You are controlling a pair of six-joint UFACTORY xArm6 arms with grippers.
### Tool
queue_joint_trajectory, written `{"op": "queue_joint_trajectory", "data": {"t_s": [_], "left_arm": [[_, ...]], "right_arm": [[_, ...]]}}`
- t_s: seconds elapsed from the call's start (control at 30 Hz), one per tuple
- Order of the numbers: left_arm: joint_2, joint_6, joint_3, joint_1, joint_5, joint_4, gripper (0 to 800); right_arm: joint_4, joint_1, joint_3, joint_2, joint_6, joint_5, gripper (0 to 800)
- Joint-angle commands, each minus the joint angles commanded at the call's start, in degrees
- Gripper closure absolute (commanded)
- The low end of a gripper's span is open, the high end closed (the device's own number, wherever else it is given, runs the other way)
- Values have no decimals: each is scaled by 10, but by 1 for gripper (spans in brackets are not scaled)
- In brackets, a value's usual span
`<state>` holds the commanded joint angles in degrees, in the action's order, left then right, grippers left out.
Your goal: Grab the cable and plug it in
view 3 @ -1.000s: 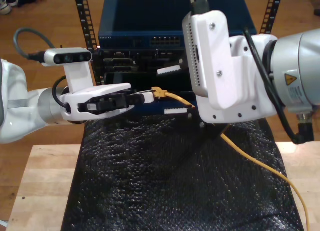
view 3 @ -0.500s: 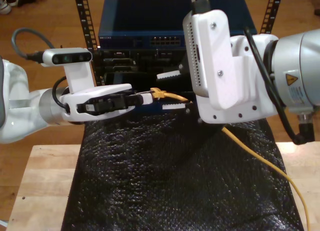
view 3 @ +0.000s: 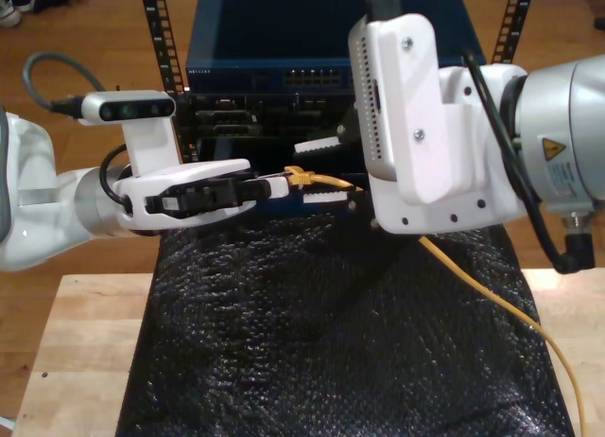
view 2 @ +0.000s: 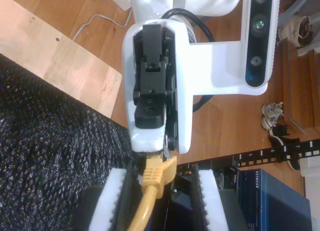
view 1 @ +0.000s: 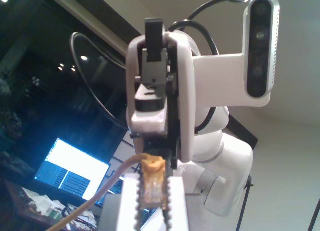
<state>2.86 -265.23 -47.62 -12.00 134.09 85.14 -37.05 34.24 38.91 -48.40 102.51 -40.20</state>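
The yellow-orange cable [view 3: 477, 290] runs from the exterior view's lower right across the black mat up to its plug [view 3: 300, 177], held in the air in front of the rack. My first gripper [view 3: 282, 183], on the arm at the exterior view's left, is shut on the clear plug [view 1: 152, 183] between its serrated fingers [view 1: 170, 211]. My second gripper [view 3: 304, 172], on the arm at the exterior view's right, stands open. Its fingers [view 2: 117, 201] straddle the cable's yellow boot [view 2: 156, 172] just behind the plug, with a gap on one side.
A rack behind the grippers holds a blue network switch [view 3: 246, 63] with a row of ports [view 3: 312, 78], above darker units [view 3: 222, 125]. A black bubble-wrap mat [view 3: 312, 352] covers the wooden table [view 3: 76, 352]. Perforated rack rails [view 3: 161, 30] stand on either side.
My second gripper's fingers have drawn closer together around the cable behind the plug. The first gripper and the plug have stayed in place.
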Motion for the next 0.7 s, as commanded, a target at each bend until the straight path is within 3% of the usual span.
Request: {"op": "queue_joint_trajectory", "data": {"t_s": [0.7], "left_arm": [[6,-16,-1,0,10,0,786]], "right_arm": [[-1,2,-1,-4,0,-2,563]]}}
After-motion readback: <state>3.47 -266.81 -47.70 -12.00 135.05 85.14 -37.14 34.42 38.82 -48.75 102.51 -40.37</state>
